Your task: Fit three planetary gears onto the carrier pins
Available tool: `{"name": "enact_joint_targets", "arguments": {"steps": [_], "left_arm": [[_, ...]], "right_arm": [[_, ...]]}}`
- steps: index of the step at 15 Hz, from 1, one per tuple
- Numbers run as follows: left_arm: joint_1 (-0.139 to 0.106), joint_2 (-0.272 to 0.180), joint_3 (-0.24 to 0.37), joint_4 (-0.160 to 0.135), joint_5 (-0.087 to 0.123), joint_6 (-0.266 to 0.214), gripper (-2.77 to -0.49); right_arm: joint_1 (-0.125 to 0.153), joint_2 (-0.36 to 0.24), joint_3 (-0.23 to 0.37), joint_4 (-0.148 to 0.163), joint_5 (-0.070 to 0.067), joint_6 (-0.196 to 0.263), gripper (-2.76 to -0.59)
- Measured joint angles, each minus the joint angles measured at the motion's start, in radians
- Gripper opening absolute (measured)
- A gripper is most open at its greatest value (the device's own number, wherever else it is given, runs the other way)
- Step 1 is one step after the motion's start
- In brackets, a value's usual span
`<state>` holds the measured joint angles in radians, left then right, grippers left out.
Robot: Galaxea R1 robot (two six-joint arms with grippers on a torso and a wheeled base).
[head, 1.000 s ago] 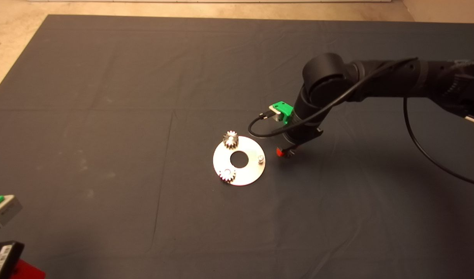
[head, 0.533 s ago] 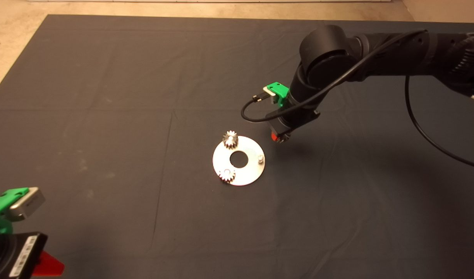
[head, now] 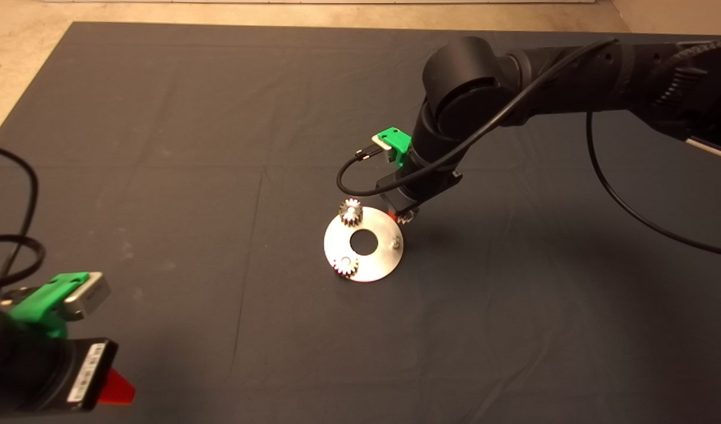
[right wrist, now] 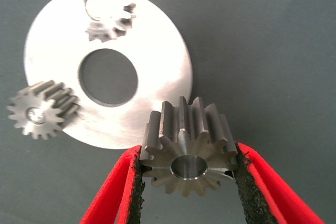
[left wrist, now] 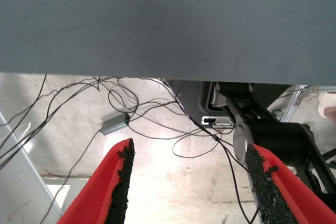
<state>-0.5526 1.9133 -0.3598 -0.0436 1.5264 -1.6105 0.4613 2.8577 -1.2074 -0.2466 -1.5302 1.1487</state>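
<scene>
Partly hidden behind right end effector [head: 404,217]: third gear [right wrist: 189,148], clamped.

Right gripper [head: 403,215] reaching in from the right, fingers clamped, left gripper [left wrist: 186,182] low at left, fingers spread

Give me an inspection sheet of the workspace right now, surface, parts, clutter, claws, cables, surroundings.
Surface: dark mat, creased.
Job's things: silver plate; seated gears and on two pins; third pin bare; third gear held.
Clutter: nothing seen.
Claws: right claw shut on the third gear, just beside the bare pin; left claw open at the mat's lower left, holding nothing.
Cables: black cable along the right arm; loose wires on the floor.
Surroundings: beige floor beyond the mat.
</scene>
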Motion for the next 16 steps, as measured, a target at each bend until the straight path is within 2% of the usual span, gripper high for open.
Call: {"name": "enact_joint_targets", "arguments": {"steps": [3,4,7,10,13,16], "left_arm": [[0.000,0.136,-0.030,0.011,0.000,-0.054,-1.82],[0.000,0.166,-0.044,0.015,-0.002,-0.063,-1.82],[0.000,0.197,-0.073,0.024,-0.001,-0.084,-1.82],[0.000,0.226,-0.077,0.026,-0.001,-0.100,-1.82],[0.000,0.229,-0.077,0.026,0.000,-0.103,-1.82],[0.000,0.229,-0.077,0.027,-0.001,-0.104,-1.82]], "right_arm": [[0.002,0.017,0.000,0.000,0.000,0.005,-2.25],[0.002,0.022,0.002,0.000,0.000,0.012,-2.25],[0.002,0.023,0.019,0.000,-0.003,0.036,-2.25],[0.001,0.021,0.044,0.000,0.000,0.052,-2.25],[0.000,0.005,0.053,0.000,-0.002,0.057,-2.25],[-0.030,-0.028,0.063,0.001,0.000,0.062,-2.26]]}}
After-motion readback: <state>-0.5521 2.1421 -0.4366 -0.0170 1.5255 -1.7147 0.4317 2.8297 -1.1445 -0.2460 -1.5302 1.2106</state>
